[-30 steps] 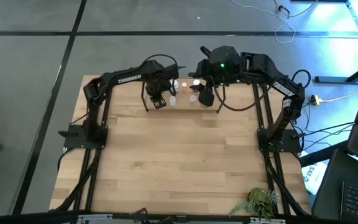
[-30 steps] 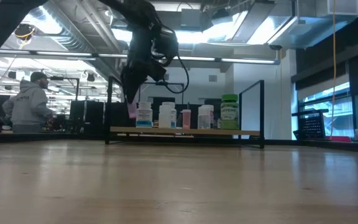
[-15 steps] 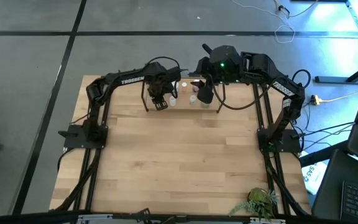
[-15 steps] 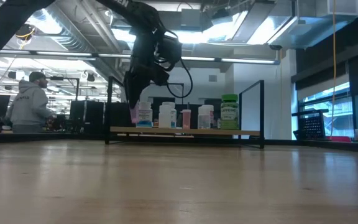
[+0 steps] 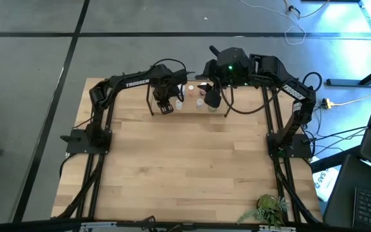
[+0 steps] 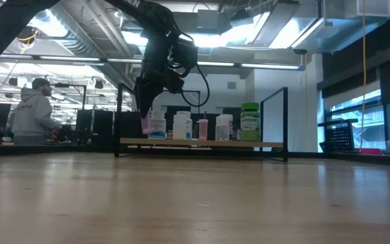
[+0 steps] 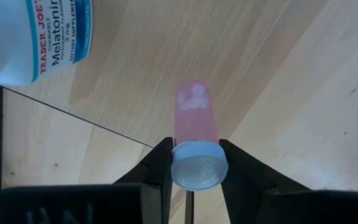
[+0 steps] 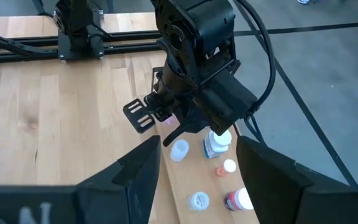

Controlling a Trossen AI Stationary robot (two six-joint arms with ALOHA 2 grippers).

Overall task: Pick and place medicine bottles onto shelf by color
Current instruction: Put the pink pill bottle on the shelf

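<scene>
Pink bottle (image 7: pixel 194 130), pinched by its cap by the left gripper (image 7: pixel 194 163) over the shelf (image 6: pixel 202 143) at 12 o'clock of the table, should be lowered upright beside the white bottle (image 7: pixel 36 34) before release, while the right gripper (image 8: pixel 197 163) waits spread.

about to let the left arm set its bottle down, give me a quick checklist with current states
1. Left claw gripping the pink bottle by its capped end: ok.
2. Bottle over the shelf board: ok.
3. Clearance from the melatonin bottle: ok, apart.
4. Bottle touching the board: cannot tell.
5. Right claw open, above the shelf, clear of the drop spot: ok.
6. Green bottle upright at the row's other end: ok.
</scene>
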